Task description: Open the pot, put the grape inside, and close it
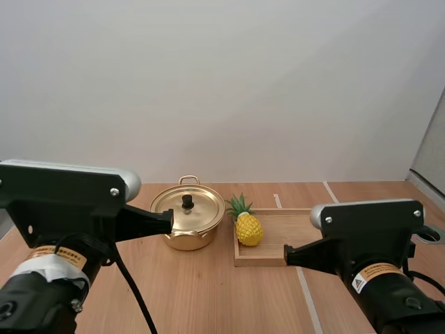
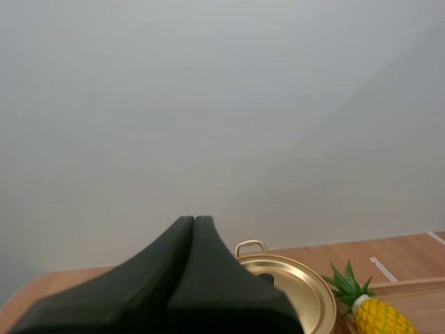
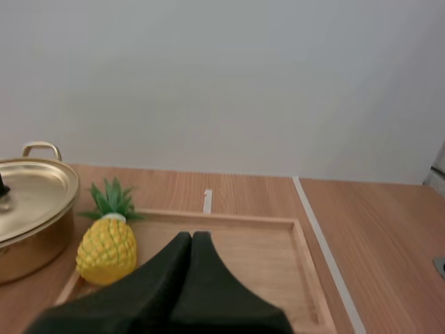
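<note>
Wrist views: L gripper point(image 2: 195, 220), R gripper point(image 3: 192, 236) closed, empty; lid point(image 1: 200, 206) on pot point(image 1: 186, 238), pineapple point(image 1: 249, 229) in tray point(image 1: 295, 226).

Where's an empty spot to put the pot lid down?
The wooden tray is bare on the side of the pineapple away from the pot. The table is bare in front of both. It is tight where the pineapple's leaves nearly meet the pot.

Left arm point(image 1: 62, 198): black boxy housing, sound. Left cap point(image 1: 129, 183) silver-grey and rounded, with a silver screw point(image 1: 115, 191) just beside the cap. An orange label point(image 1: 61, 256) and white tape point(image 1: 35, 268) sit below it. Right arm point(image 1: 375, 233): I see the same black housing, a grey right cap point(image 1: 316, 217) and a warning-triangle label point(image 1: 370, 277). Left gripper point(image 2: 194, 221) and right gripper point(image 3: 191, 236): matte black fingers, each pair one wedge.
</note>
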Robot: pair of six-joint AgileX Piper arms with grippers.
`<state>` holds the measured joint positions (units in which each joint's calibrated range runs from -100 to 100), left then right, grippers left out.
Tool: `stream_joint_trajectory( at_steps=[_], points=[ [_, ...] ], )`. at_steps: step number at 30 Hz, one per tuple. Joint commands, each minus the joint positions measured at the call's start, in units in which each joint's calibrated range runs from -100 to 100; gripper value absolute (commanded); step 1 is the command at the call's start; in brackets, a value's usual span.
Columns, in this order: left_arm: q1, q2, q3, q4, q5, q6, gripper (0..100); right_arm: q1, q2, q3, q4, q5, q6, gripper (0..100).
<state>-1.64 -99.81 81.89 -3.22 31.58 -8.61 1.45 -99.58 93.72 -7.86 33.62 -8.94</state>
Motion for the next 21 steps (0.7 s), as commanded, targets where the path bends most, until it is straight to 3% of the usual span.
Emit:
stream_joint_trajectory(
  at_steps=[1,6,11,21],
  points=[
    [-0.10,-0.2,5.4,0.5,-7.7,-0.9,0,-0.2,-0.4,3.6,-0.6,-4.5,0.0,0],
    [-0.10,-0.2,14.2,0.5,-12.8,-0.9,0,-0.2,-0.4,6.3,-0.6,-10.0,0.0,0],
    [-0.10,-0.2,18.1,0.5,-14.2,-0.6,0,-0.4,-0.4,6.3,-0.6,-6.2,0.0,0],
    [-0.10,-0.2,18.1,0.5,-1.1,-2.5,0,-0.5,-0.4,6.3,-0.6,-2.6,0.0,0]
  ],
)
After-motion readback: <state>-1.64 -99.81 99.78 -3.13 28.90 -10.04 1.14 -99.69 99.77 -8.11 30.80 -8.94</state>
